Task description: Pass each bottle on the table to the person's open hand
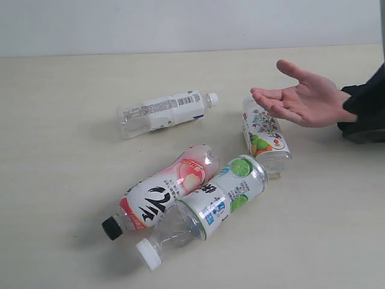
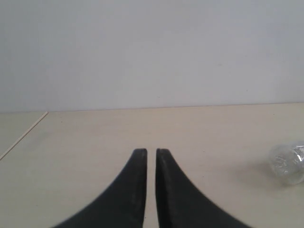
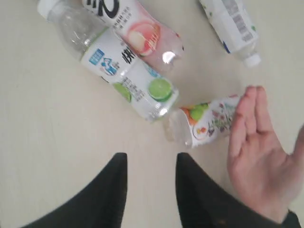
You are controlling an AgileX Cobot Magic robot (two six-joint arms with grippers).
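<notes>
All the bottles lie on their sides on the table (image 1: 60, 150). The white-label bottle (image 1: 162, 111) is farthest back. The pink peach bottle (image 1: 159, 198) with a black cap and the green lime bottle (image 1: 210, 208) lie side by side, touching, at the front. The short fruit-picture bottle (image 1: 264, 135) lies just under the person's open hand (image 1: 304, 96), which is held palm up at the right. Only part of my right gripper shows in the exterior view. My right gripper (image 3: 151, 159) is open and empty, above the table near the fruit-picture bottle (image 3: 209, 123) and the hand (image 3: 259, 156). My left gripper (image 2: 151, 153) is shut with nothing in it.
The left wrist view shows bare tabletop, a pale wall behind and the clear end of one bottle (image 2: 287, 164) off to one side. A black sleeve (image 1: 367, 108) covers the person's arm at the right edge of the table.
</notes>
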